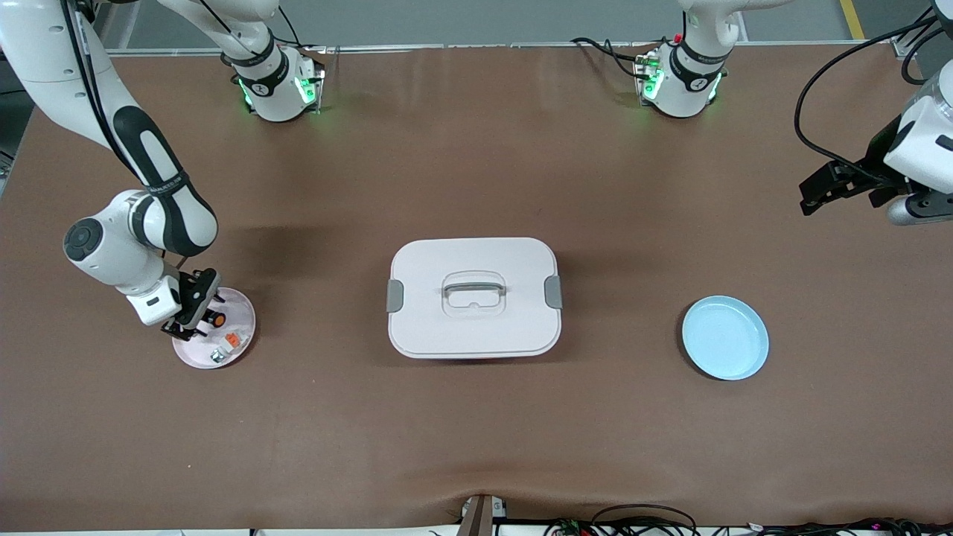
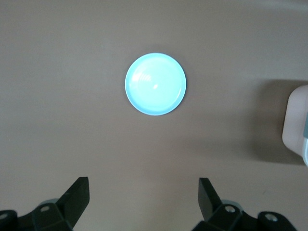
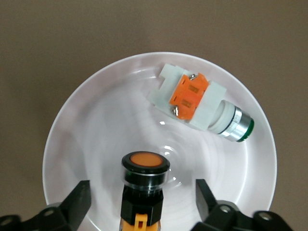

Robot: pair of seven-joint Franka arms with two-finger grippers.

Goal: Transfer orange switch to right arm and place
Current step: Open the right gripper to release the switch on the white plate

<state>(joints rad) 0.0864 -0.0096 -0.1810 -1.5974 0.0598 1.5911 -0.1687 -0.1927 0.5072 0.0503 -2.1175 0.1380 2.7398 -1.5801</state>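
**Orange switch lies on the pink plate, right hand spread around it**

No brand, label or readable writing shows on any of the things in view.

The orange switch [image 3: 143, 185] lies on its side on the pink plate [image 1: 240, 311], at the right arm's end of the tabletop [image 1: 476, 417]. In the right wrist view its long axis runs straight away from that camera, the round orange button end leading toward the plate's middle and the black body with orange marks trailing back between the fingers. In the front view only its orange end shows, just beside the black fingers.

The right hand [image 3: 143, 204] is down at the plate, its fingers [image 3: 77, 202] spread wide on either side of the switch, with a clear gap between each finger and the black body; it grips nothing.

On the same plate, near the switch and apart from it, lies a small white piece [image 3: 192, 103] with an orange tab and a metal end, tilted across the plate and nearer to the front camera than the switch.

The left hand [image 2: 143, 199] waits in the air at the left arm's end of the tabletop, fingers wide and empty. A light blue plate [image 1: 725, 337] sits near that end. A white lidded box [image 1: 473, 298] with grey clips and a handle stands in the middle between the two plates.
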